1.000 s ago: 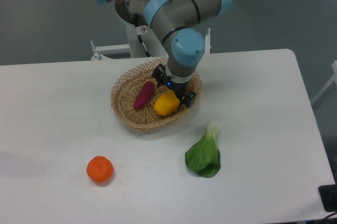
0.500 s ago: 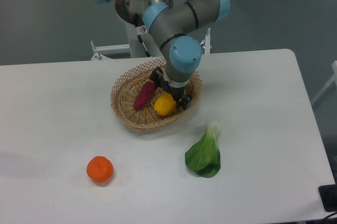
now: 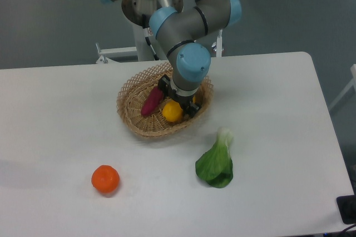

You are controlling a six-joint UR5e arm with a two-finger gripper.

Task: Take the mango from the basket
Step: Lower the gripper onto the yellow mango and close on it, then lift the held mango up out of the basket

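You have one basket [image 3: 136,120] near the counter's [image 3: 278,114] back edge, holding one mango [image 3: 172,112] and one purple vegetable [image 3: 152,100]. Tool [image 3: 179,102] sits over the mango; grip unclear. One orange [image 3: 105,179], one green [image 3: 216,162] toward the front edge.

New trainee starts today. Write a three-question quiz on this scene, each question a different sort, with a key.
1. True or false: the mango lies in the basket.
2. Which thing lies on the table nearest the front edge? A) the orange fruit B) the purple vegetable C) the mango
3. Fill in: the gripper is lowered over the ____.

Key: 1 true; 2 A; 3 mango. The leafy green is in no question.
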